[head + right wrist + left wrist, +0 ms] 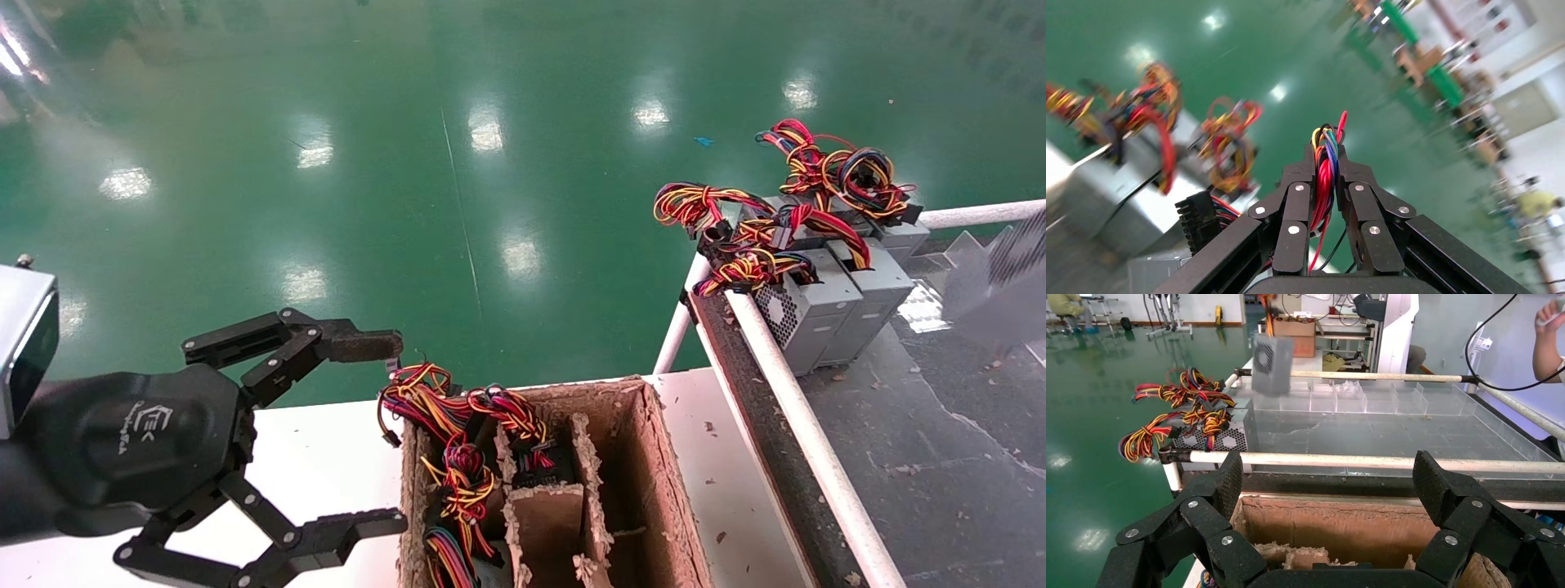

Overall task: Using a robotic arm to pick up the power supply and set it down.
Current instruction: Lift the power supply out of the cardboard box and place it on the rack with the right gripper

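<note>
Several grey power supplies are sitting in the head view at the near end of the railed conveyor, their wire bundles spilling over the rail. At the right edge a blurred grey box, the power supply in hand, is hanging above the belt, probably on its way down. The left gripper is hovering over the white table beside the cardboard box with its jaws spread wide and empty, parked out of the way. More wired units are waiting in the box's compartments.

From the left wrist, the idle fingers are framing the conveyor, and the carried supply is dangling clear of the belt, beyond the parked units; what holds it is out of frame.

From the right wrist, the right gripper is pinching its jaws tight on a bundle of coloured wires. Gripping the cable lets the box hang freely below, though it is likely swinging, so the lowering calls for care.
</note>
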Robot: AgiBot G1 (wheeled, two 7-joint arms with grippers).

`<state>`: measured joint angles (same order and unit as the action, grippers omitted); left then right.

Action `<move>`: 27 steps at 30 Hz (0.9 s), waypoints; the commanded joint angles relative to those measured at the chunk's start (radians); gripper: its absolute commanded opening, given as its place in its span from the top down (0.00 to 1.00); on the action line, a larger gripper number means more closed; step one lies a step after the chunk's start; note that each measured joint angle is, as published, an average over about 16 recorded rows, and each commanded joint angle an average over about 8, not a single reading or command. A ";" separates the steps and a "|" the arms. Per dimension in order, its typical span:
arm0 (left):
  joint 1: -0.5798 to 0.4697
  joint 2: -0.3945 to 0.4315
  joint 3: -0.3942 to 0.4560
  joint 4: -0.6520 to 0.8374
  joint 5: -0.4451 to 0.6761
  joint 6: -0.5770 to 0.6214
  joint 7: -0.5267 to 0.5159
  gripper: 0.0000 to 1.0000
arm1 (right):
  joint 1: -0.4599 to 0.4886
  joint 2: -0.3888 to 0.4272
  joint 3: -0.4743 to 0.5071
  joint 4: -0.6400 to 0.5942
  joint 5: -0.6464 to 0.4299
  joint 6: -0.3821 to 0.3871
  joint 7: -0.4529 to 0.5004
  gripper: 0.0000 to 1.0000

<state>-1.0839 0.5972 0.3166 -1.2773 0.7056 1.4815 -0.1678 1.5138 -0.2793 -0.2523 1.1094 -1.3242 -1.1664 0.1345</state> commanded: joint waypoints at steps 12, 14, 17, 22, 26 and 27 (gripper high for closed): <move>0.000 0.000 0.000 0.000 0.000 0.000 0.000 0.00 | -0.149 -0.043 -0.020 -0.001 0.010 0.097 -0.013 1.00; 0.000 0.000 0.001 0.000 0.000 0.000 0.000 0.00 | -0.152 -0.060 -0.026 0.002 -0.003 0.115 -0.014 1.00; 0.000 0.000 0.001 0.000 0.000 0.000 0.000 0.00 | -0.141 -0.087 -0.039 -0.004 -0.027 0.131 -0.012 1.00; 0.000 0.000 0.001 0.000 -0.001 0.000 0.000 0.00 | -0.096 -0.129 -0.061 -0.042 -0.070 0.133 -0.008 1.00; 0.000 0.000 0.001 0.000 -0.001 0.000 0.000 0.00 | -0.051 -0.153 -0.076 -0.081 -0.100 0.121 -0.013 1.00; 0.000 0.000 0.001 0.000 -0.001 0.000 0.000 0.00 | -0.040 -0.157 -0.079 -0.090 -0.106 0.117 -0.015 1.00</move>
<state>-1.0841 0.5969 0.3175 -1.2773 0.7050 1.4811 -0.1673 1.4691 -0.4317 -0.3290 1.0229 -1.4258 -1.0510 0.1185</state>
